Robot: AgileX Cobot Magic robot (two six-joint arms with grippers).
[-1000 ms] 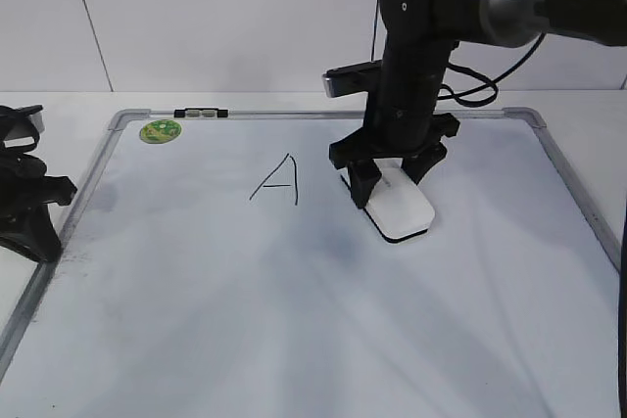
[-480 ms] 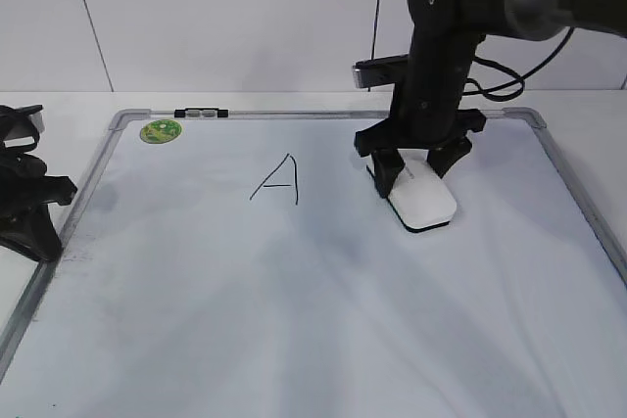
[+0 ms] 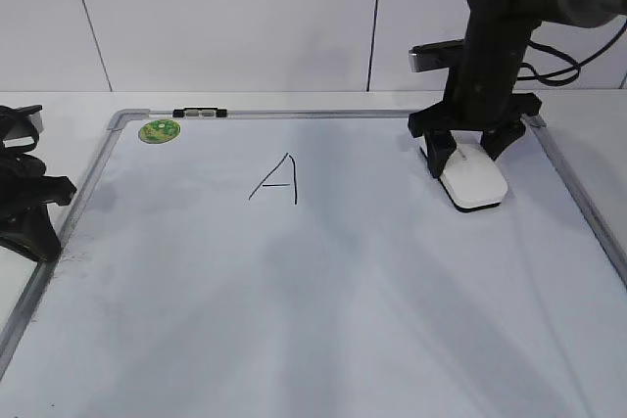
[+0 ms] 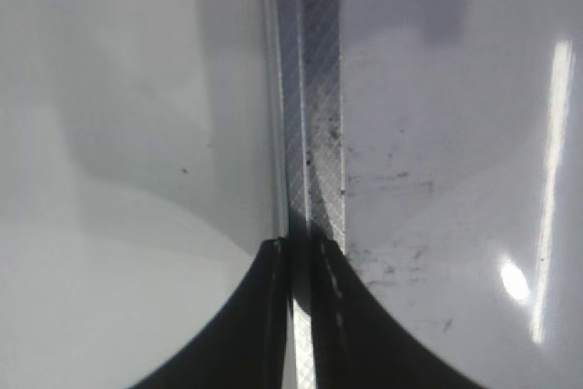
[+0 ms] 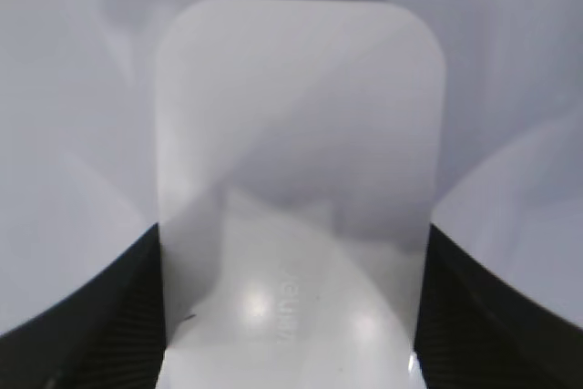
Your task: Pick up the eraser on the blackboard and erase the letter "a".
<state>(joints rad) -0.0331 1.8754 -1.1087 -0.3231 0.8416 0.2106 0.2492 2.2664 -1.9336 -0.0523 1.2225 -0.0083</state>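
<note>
Board [image 3: 294, 340] lies flat on the desk [image 3: 78, 105], grey frame on all sides; the near edge runs off the bottom of the exterior view. Right tool [image 3: 468, 156] stands at the board's far right corner area, jaws spread wide and pressed to both long sides of the eraser [image 3: 473, 181], which sits flat on the board surface, close to the right frame rail and near the top rail. In the right wrist view the eraser [image 5: 296, 179] fills the gap between the two dark fingers [image 5: 82, 316], touching both; its near end is cut off by the frame bottom. Capital "A" [image 3: 277, 180] sits left of centre, well apart from the eraser, with a broad bare stretch of board between them and all the lower half bare too. No lowercase "a" can be made out anywhere on the board. Green magnet [image 3: 160, 130] at the far left corner, beside a small black-and-white clip [image 3: 199, 114] on the top rail. Left tool [image 3: 34, 217] rests at the left frame rail, partly cut off by the picture edge; left wrist view shows its fingers [image 4: 264, 316] nearly together over the rail [image 4: 310, 134], holding nothing, smudges on the board next to it.
</note>
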